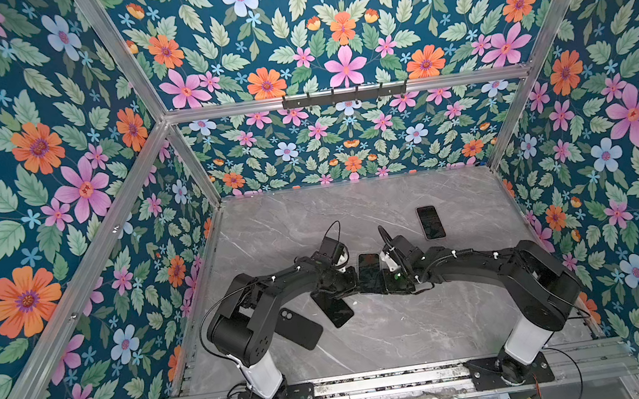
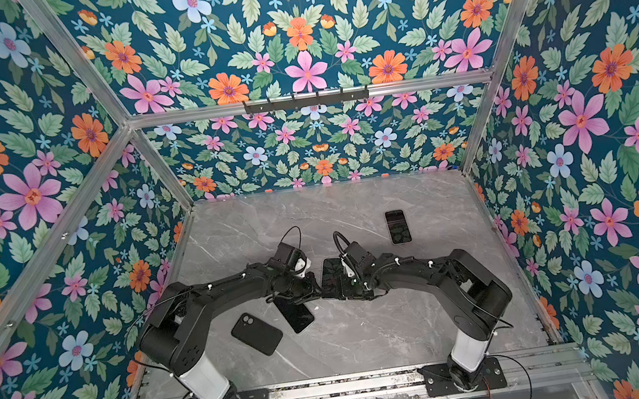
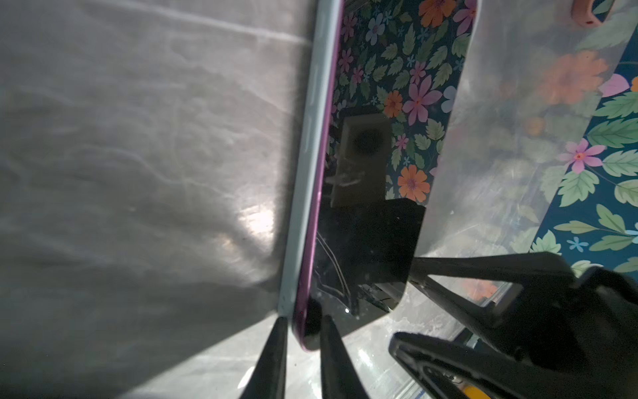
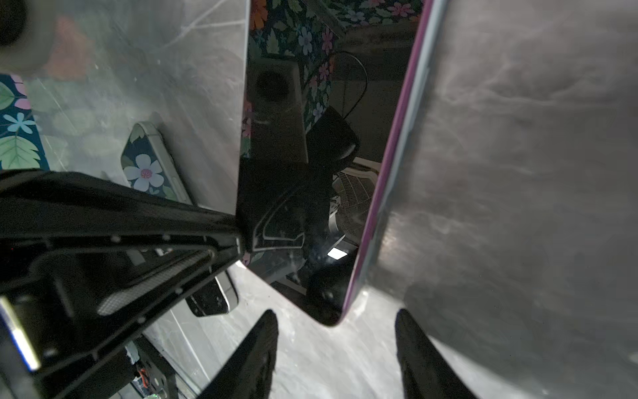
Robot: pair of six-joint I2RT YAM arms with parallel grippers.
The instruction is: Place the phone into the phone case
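A phone (image 1: pixel 369 271) with a dark screen, a purple rim and a pale side band sits mid-table between both arms. In the left wrist view my left gripper (image 3: pixel 303 319) is shut on one corner of the phone (image 3: pixel 366 221), one finger on the pale side, one on the screen. The right gripper (image 4: pixel 335 312) stands open, the phone's other near corner (image 4: pixel 310 207) just ahead of its gap, untouched. A black phone case (image 1: pixel 301 331) with a camera cutout lies flat near the left arm's base, also seen in a top view as the case (image 2: pixel 257 334).
A second dark phone (image 1: pixel 339 311) lies partly under the left arm, beside the case. A third phone (image 1: pixel 430 222) lies at the far right of the marble table (image 1: pixel 410 331). Floral walls close in three sides; both arm bases stand on the front rail.
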